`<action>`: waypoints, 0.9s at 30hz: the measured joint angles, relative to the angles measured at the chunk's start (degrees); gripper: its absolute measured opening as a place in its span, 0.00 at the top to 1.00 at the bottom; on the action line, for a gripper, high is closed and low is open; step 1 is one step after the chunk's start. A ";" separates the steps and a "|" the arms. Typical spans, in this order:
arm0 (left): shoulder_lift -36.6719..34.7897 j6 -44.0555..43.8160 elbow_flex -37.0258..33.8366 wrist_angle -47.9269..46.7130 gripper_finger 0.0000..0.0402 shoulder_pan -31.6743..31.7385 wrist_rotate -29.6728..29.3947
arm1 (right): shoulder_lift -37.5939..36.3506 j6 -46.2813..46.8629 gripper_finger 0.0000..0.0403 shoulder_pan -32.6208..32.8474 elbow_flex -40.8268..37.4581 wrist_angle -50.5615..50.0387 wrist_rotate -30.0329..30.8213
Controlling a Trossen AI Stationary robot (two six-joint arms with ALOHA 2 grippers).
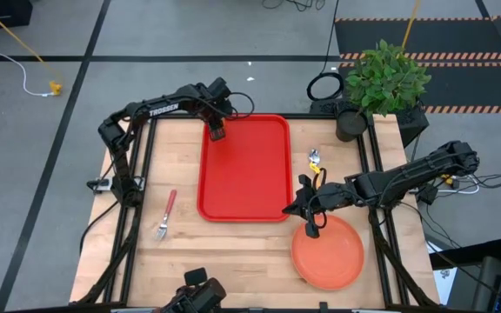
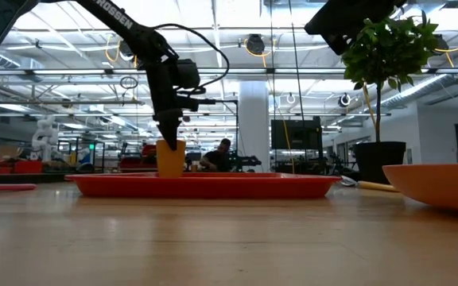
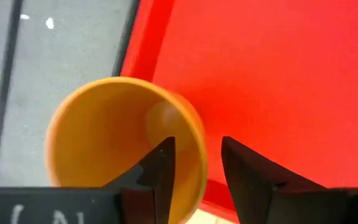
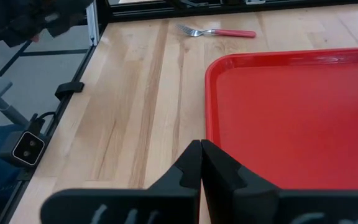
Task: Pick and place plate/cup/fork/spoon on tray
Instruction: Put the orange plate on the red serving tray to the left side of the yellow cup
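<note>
Cup-placing step, as far as I can judge. From the high view, my left gripper (image 1: 217, 132) sits at the tray's (image 1: 259, 187) 11 o'clock corner, and the cup itself is hidden under it there. The right gripper (image 1: 310, 228) hangs over the 11 o'clock edge of the plate (image 1: 333, 256), which sits off the tray at its 4 o'clock. The spoon (image 1: 317, 165) lies at the tray's 3 o'clock, partly covered by the right arm, and the fork (image 1: 166, 215) is on the wood at 8 o'clock.

Low view: the cup (image 2: 171, 158) stands upright on the tray (image 2: 205, 185) with the left gripper (image 2: 169, 135) coming down into it. Whether its base is fully seated I can't tell.

Left wrist view: one finger is inside the cup (image 3: 104, 143), the other outside, open around the wall, so it's not gripping the cup over the tray's corner.

Right wrist view: the fingers (image 4: 188, 168) are pressed together with nothing between them that I can see, and the plate is out of view.

Next, I'd guess: lift straight up, then go for the plate.
</note>
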 joint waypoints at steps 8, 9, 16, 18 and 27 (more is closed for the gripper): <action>-6.60 -0.98 0.13 -0.68 0.63 -1.63 -1.92 | 0.00 0.17 1.00 0.00 -0.02 0.56 0.00; -7.76 -1.23 0.13 -0.66 0.63 -2.00 -1.91 | 0.00 0.17 1.00 0.00 -0.02 0.78 0.00; -15.86 -5.76 0.15 -2.75 0.63 -6.60 -0.09 | -0.02 0.20 1.00 0.00 -0.02 2.48 0.00; -18.21 -6.23 0.15 -3.75 0.63 -8.89 0.59 | -0.02 0.21 1.00 0.07 -0.02 2.56 0.00; -25.39 -7.47 0.14 -5.92 0.63 -25.46 0.69 | -0.02 1.21 1.00 0.09 -0.02 2.56 -0.20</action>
